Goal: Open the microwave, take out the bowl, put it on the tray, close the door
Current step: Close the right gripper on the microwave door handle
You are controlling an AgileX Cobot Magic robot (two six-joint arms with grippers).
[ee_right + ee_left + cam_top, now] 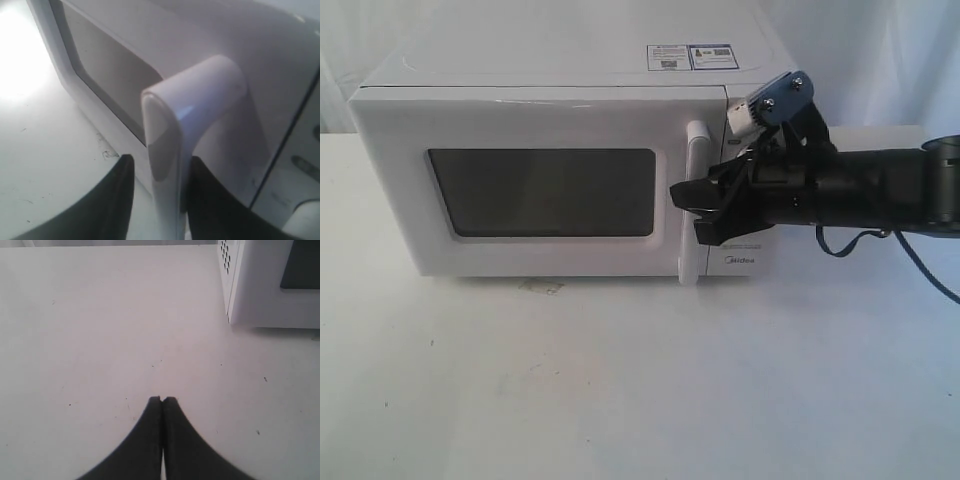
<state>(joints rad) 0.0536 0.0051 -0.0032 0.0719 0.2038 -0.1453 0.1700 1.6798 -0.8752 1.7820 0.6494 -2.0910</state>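
Note:
The white microwave (550, 110) stands at the back of the table with its door (540, 125) closed and its dark window (542, 192) showing nothing inside. The bowl is hidden and no tray is in view. My right gripper (688, 212) reaches in from the right and is open around the vertical white bar handle (170, 115). One finger (120, 185) stands a little off the handle, the other lies close against its far side. My left gripper (163, 400) is shut on nothing, well above bare table beside the microwave's corner (260, 285). It does not show in the exterior view.
The right arm (860, 195) covers the dial panel, and its cable (860, 240) hangs to the right. Stickers (692, 56) lie on the microwave's top. A small smudge (542, 287) marks the white table (620, 380) just in front of the door.

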